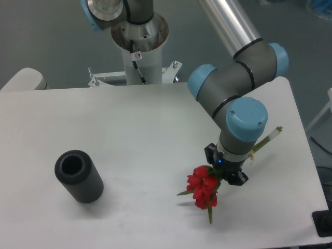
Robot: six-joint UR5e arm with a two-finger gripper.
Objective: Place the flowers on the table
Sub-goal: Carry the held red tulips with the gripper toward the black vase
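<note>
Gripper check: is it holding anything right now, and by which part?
The gripper holds the flowers by the stems, just behind the red blooms; the stem ends stick out on the far side. The fingers are visible below the wrist.

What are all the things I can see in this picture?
flowers: one bunch, red blooms with green leaves and pale stems, right of the middle near the front edge, held in the gripper
black ribbed cylinder: one, black, open at the top, on the left part of the table
table: one, white, under everything
robot base: one, white and silver, behind the table
arm: one, grey and silver with light blue caps, reaching in from the top right
gripper: one, black, shut on the flower stems
</note>
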